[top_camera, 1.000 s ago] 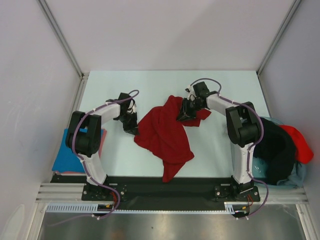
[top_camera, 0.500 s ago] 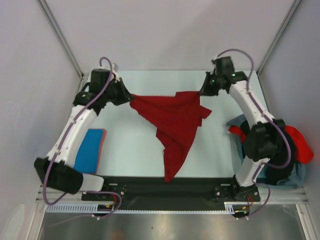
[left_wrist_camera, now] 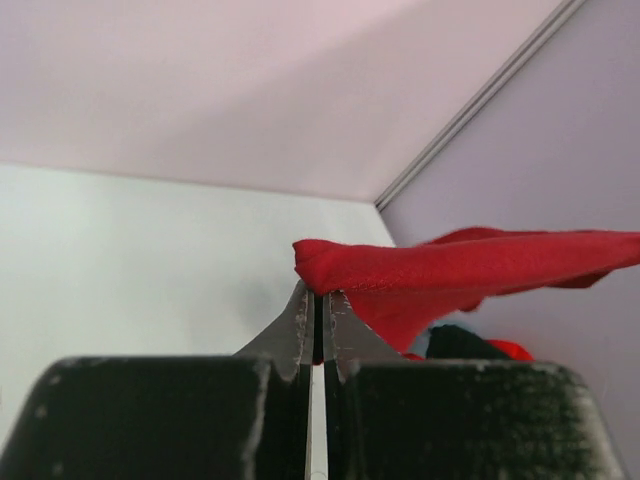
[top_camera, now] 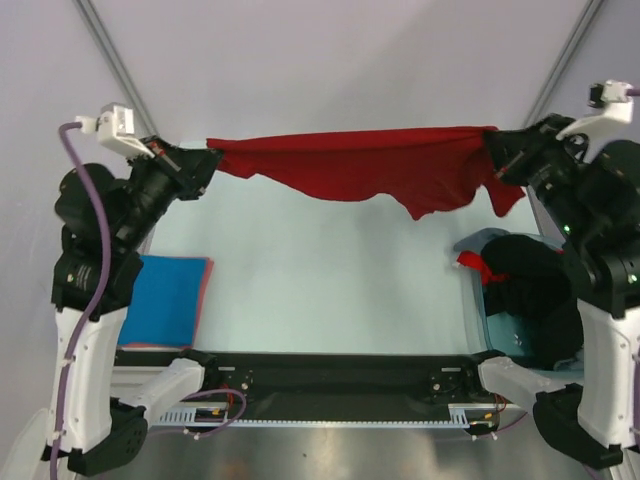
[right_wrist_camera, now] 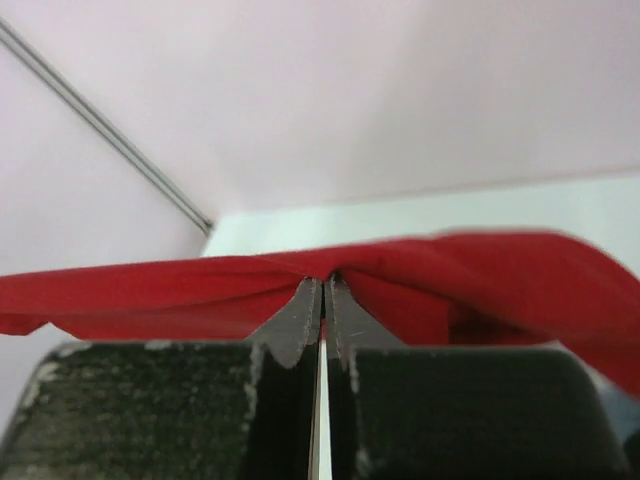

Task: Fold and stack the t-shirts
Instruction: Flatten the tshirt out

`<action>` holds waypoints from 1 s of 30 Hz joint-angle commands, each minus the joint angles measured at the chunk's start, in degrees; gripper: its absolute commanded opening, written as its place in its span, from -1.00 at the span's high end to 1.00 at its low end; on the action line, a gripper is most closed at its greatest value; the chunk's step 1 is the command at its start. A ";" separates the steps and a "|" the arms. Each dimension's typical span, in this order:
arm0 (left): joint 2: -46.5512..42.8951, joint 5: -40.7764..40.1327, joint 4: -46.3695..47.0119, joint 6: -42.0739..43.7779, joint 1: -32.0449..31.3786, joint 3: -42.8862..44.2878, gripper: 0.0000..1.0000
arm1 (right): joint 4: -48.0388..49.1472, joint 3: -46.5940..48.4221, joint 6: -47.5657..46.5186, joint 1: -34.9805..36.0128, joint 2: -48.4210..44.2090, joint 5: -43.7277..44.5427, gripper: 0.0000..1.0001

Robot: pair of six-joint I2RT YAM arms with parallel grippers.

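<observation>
We see a dark red t-shirt point(top_camera: 360, 165) stretched as a wide band across the upper part of the overhead view. Its top edge is nearly taut and its lower edge sags in loose waves, lowest right of centre. It appears to hang clear of the pale table point(top_camera: 340, 290) below it. Each end is held by 1 arm. In the left wrist view, the left gripper point(left_wrist_camera: 318, 303) has its jaws pressed together on a bunched corner of the red cloth. In the right wrist view, the right gripper point(right_wrist_camera: 322, 290) is likewise clamped on a gathered fold, with cloth trailing to both sides. At the left of the overhead view a bright blue t-shirt point(top_camera: 170, 300) lies flat and folded on the table, probably the start of the stack. At the right edge a black t-shirt point(top_camera: 530, 285), a scrap of brighter red t-shirt point(top_camera: 468, 262) and some pale grey-blue cloth point(top_camera: 492, 322) sit heaped together, unfolded. We judge the step in hand to be spreading the red shirt open in the air before laying it down. The next move calls for both arms to descend together, keeping the tension even, so that the shirt lands flat in the bare middle of the table, ready for folding.
</observation>
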 commanded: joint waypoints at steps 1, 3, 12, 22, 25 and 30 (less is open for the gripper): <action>-1.97 -5.16 3.17 -0.55 0.68 2.39 0.99 | 7.29 1.28 -1.18 -0.77 -0.44 5.62 1.00; -1.71 -4.45 2.82 -0.73 0.68 1.69 0.99 | 7.74 2.60 -0.56 -0.77 2.45 4.13 1.00; 3.54 -10.86 -2.36 0.33 1.46 -13.34 0.99 | 20.19 1.46 4.36 -1.39 28.59 -8.78 1.00; 20.40 -12.19 5.63 10.16 12.10 -23.54 0.99 | -4.71 39.23 9.47 -2.09 69.14 -21.72 0.47; 26.48 -9.90 3.53 12.72 14.12 -21.61 0.99 | -7.99 33.04 5.07 -2.71 63.76 -20.06 0.25; 30.28 -10.87 2.38 14.12 14.39 -21.78 0.36 | -8.34 12.30 -0.02 -2.62 51.52 -18.03 0.10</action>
